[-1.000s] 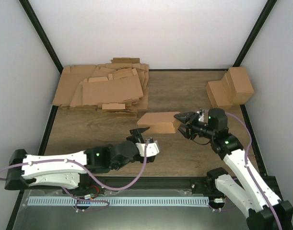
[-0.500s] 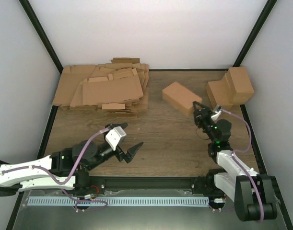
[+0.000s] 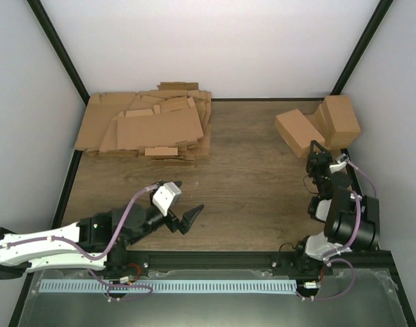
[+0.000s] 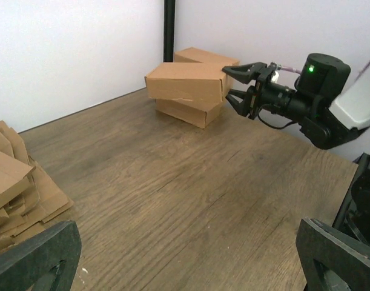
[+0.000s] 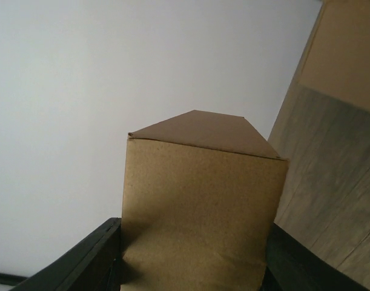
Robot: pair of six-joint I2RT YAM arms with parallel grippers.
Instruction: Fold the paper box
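The paper box (image 3: 293,129) has travelled right from the middle of the worktop (image 3: 248,197) to the far right corner. The right arm has folded back along the right edge, and the left arm has drawn back left and its gripper has turned.

There is 1 paper box, a plain brown closed cardboard block with sharp creased edges. The right gripper (image 3: 316,147) pinches it at its near end, and the wrist view shows it filling the gap between the 2 dark fingers (image 5: 91,257). It lies across the lower of 2 finished cuboids (image 3: 341,120) of the same matte cardboard; whether it rests on that one or hangs just above it cannot be told.

At far left sits 1 loose heap (image 3: 150,129) of many flat die-cut sheets with jutting flaps.

The left gripper (image 3: 189,195) is spread wide over the near left of the wood-grain worktop, holding nothing.
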